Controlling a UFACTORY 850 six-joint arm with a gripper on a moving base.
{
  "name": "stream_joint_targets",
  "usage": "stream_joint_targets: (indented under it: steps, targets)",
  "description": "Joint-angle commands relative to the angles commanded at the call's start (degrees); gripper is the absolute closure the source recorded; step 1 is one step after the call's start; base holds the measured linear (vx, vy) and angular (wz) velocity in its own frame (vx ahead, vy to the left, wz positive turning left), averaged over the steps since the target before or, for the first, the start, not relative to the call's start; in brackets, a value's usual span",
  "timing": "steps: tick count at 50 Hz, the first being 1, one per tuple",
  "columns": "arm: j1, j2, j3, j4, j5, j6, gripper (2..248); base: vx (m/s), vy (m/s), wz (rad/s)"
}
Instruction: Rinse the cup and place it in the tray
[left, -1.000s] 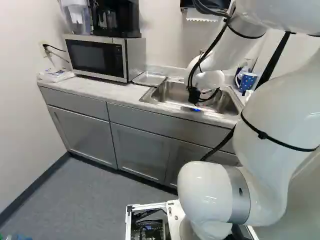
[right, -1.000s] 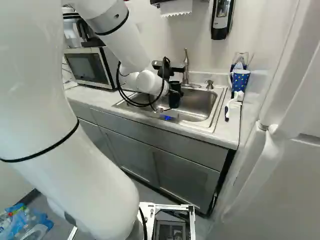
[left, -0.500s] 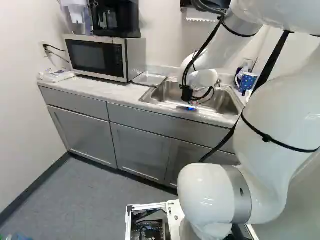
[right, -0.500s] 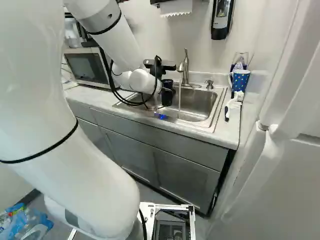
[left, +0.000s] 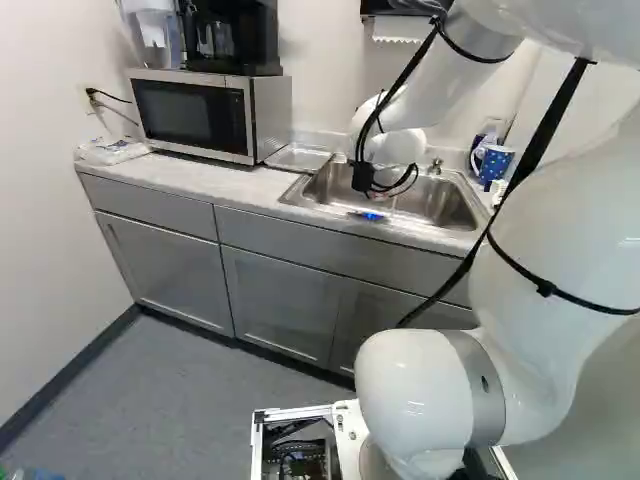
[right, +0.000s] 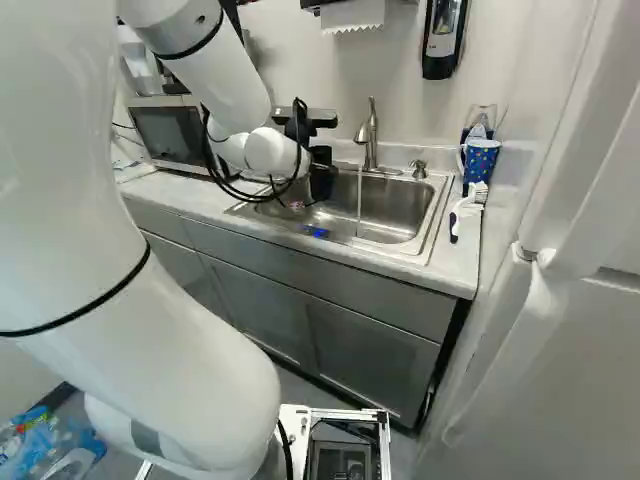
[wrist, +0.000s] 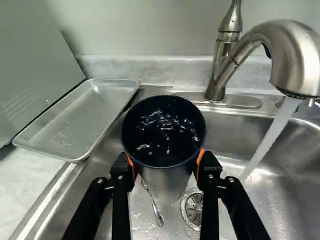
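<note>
One cup (wrist: 164, 135) is pinched mouth up by the gripper (wrist: 165, 160) over the sink (wrist: 285, 200), beside the running water (wrist: 270, 140). If liquid is left inside, the tray (wrist: 75, 125) or counter (wrist: 20, 182) could be wetted by tipping in transit.

On the bench (left: 185, 180), wallward from the sink (right: 400, 208) being twelve o'clock, the faucet (right: 371, 142) is mounted at twelve, the tray (wrist: 75, 120) laid at ten beside the microwave (left: 190, 112), topped by the coffee maker (left: 228, 40); the mug (right: 481, 160) is stood at two.
</note>
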Motion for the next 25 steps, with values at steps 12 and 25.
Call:
stream_joint_targets:
  steps: [12, 25]
  targets:
    - [0.1, 1.3, -0.3, 0.0, 0.0, 0.0, 124, 0.0, 0.0, 0.0]
    - [0.1, 2.7, -0.6, 0.0, 0.0, 0.0, 124, 0.0, 0.0, 0.0]
